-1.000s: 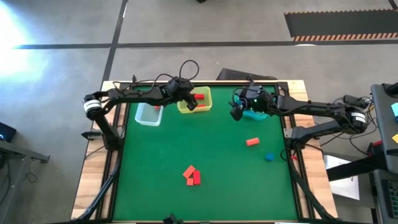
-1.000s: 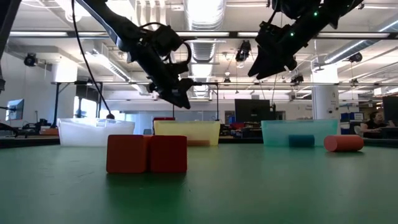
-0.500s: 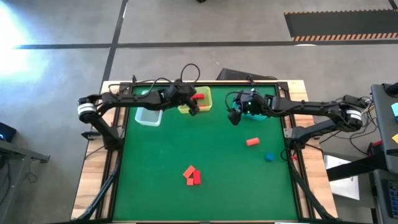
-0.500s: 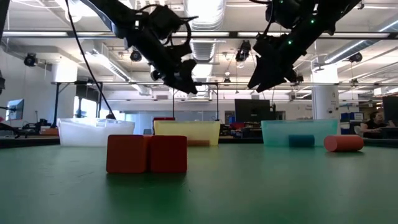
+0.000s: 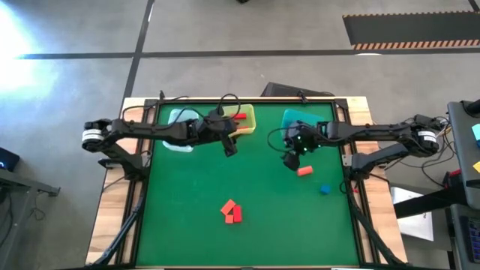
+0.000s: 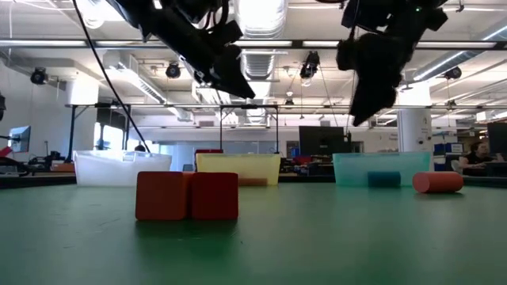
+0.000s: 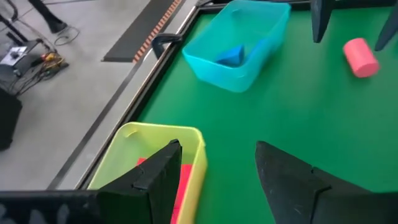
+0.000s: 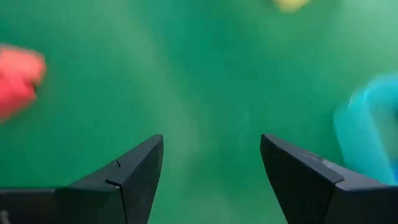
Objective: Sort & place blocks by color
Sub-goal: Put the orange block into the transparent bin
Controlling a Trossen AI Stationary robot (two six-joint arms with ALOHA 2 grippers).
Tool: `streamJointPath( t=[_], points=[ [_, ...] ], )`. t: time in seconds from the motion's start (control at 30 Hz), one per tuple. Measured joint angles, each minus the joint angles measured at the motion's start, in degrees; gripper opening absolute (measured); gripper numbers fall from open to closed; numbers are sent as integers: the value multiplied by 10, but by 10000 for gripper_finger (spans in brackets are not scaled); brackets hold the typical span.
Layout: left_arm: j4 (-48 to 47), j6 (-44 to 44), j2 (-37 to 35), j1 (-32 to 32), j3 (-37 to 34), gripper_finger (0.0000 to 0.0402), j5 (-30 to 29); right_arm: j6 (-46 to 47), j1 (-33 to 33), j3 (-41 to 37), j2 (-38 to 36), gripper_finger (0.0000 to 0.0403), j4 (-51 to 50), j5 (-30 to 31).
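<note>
Three red blocks (image 5: pixel 231 211) lie together on the green mat near the front; two show again as red blocks (image 6: pixel 186 195) in the low view. An orange-red round block (image 5: pixel 304 171) and a small blue block (image 5: pixel 325 190) lie at the right. A red block (image 7: pixel 180 182) rests in the yellow bin (image 5: pixel 238 120). A blue block (image 7: pixel 231 55) rests in the teal bin (image 5: pixel 300 118). My left gripper (image 5: pixel 229 146) hangs open and empty above the mat, just in front of the yellow bin. My right gripper (image 5: pixel 291 159) hangs open and empty in front of the teal bin, beside the orange-red block.
A clear bin (image 5: pixel 177 136) stands at the far left of the mat, partly under my left arm. The three bins line the mat's far edge. Bare green mat (image 5: pixel 187 210) lies on the near left. A wooden frame (image 5: pixel 112 217) borders the mat.
My left gripper has come away from over the yellow bin toward the near edge and risen a little, staying open. My right gripper has moved from the teal bin toward the near edge and the orange-red block, tipping to point more downward, still open. No block has moved.
</note>
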Motion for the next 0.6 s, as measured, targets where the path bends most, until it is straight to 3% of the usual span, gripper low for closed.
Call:
streamJointPath(
  t=[0.2,0.6],
  points=[
    [14,1,-1,-14,0,189,0,-68,44,4,0,258,-144,0],
    [12,1,-1,-14,0,189,-2,-117,123,-2,61,258,-174,6]
  ],
)
